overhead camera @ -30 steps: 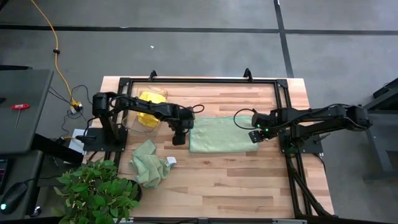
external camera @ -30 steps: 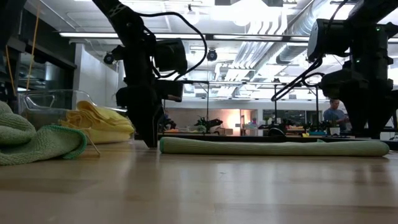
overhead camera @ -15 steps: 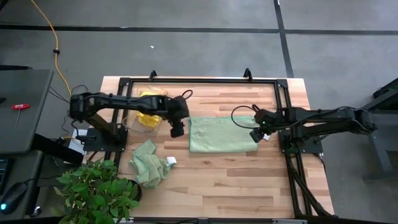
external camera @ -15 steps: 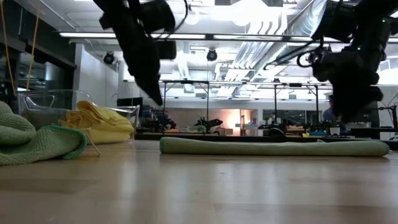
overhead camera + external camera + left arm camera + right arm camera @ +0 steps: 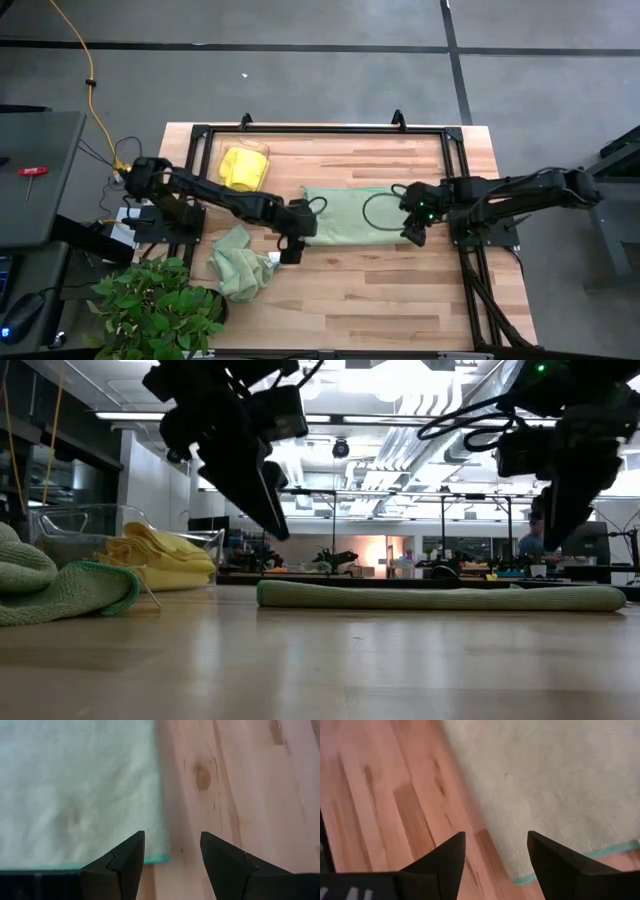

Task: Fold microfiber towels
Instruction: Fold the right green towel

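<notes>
Hovering w/ both sets of jaws spread and empty: left gripper [image 5: 170, 855] hangs over the near left corner of the sage green towel [image 5: 355, 217], fingers straddling the cloth's edge where it meets bare wood, nothing pinched. Right gripper [image 5: 495, 855] does the same at the near right corner, teal hem showing just ahead of my fingertips, again nothing held. Low view shows both clear of the table [image 5: 420, 290], above the cloth, not touching it. Reason for the pose, as I judge it: each arm lines up on one near corner so both can pinch together and carry that edge across to fold in half. Towel lies flat mid-table, already a long rectangle. Beyond it, a crumpled green towel [image 5: 240, 262] sits near the table's front left, just beside the plant [image 5: 155, 310], and the yellow towels [image 5: 243, 166] sit in a clear bin [image 5: 60, 530] at the back left, waiting their turn. Vs a sec ago: left gripper was at the towel's left edge farther back and low by the table, right one at the right edge; both have since lifted and swung toward the near corners. Jaw spread unchanged; towel hasn't shifted.
</notes>
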Action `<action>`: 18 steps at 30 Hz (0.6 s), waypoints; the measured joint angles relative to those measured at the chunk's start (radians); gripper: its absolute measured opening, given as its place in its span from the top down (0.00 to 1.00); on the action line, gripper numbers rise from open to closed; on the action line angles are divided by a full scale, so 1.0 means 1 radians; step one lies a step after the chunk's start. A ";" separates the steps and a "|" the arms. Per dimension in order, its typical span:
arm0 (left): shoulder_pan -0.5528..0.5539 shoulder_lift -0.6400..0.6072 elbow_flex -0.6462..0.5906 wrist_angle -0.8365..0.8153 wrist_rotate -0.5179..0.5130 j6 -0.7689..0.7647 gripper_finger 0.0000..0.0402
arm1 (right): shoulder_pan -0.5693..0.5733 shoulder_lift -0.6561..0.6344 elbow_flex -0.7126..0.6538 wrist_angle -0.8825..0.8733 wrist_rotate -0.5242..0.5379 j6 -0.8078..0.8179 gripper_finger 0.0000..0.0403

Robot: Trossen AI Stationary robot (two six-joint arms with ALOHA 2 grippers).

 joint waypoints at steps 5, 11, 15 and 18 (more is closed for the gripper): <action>-0.016 0.025 0.001 0.026 -0.003 -0.011 0.54 | 0.075 0.041 0.000 -0.012 0.015 -0.080 0.49; 0.000 0.025 0.001 0.029 -0.003 0.085 0.54 | 0.153 0.070 0.000 -0.011 0.021 -0.186 0.49; 0.003 0.025 0.001 0.018 -0.004 0.142 0.54 | 0.196 0.074 0.000 -0.007 0.023 -0.164 0.49; 0.001 0.025 0.001 0.014 -0.003 0.173 0.54 | 0.217 0.080 0.000 0.000 0.027 -0.081 0.49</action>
